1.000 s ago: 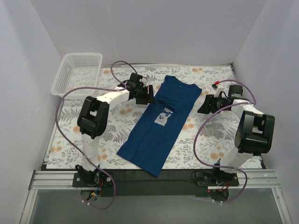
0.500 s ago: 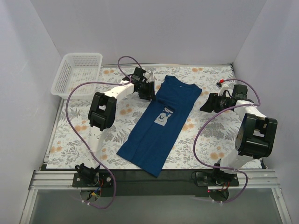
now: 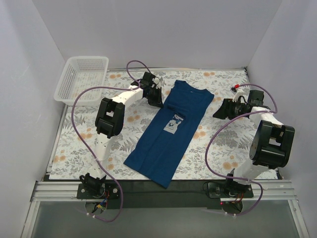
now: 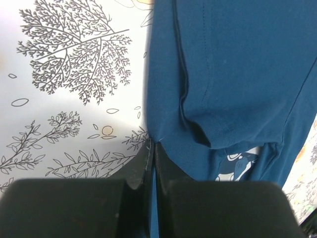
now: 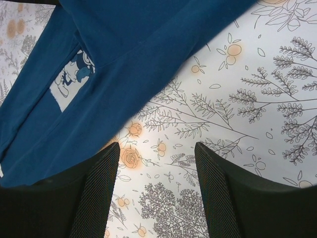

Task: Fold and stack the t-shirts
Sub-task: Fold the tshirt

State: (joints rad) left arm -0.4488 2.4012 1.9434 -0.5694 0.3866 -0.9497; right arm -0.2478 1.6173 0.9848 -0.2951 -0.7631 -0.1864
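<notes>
On the table (image 3: 233, 144) my navy t-shirt (image 3: 171, 131) lies as a narrow strip, sides folded in; I judge the end-to-end fold comes next. My left gripper (image 4: 151, 146) seems pinched shut on its edge. The right gripper (image 5: 157, 148) gapes empty beside it and needs a hold.

I read the t-shirt (image 3: 171, 131) as matt navy knit cloth with stitched seams and a flat, pale chest print. The desk (image 3: 230, 144) cover is a smooth, matt printed sheet. The basket (image 3: 81, 77) is white plastic mesh. I note the right tool (image 5: 157, 148) is black and finely cross-hatched, the left tool (image 4: 151, 148) plain matt black.
</notes>
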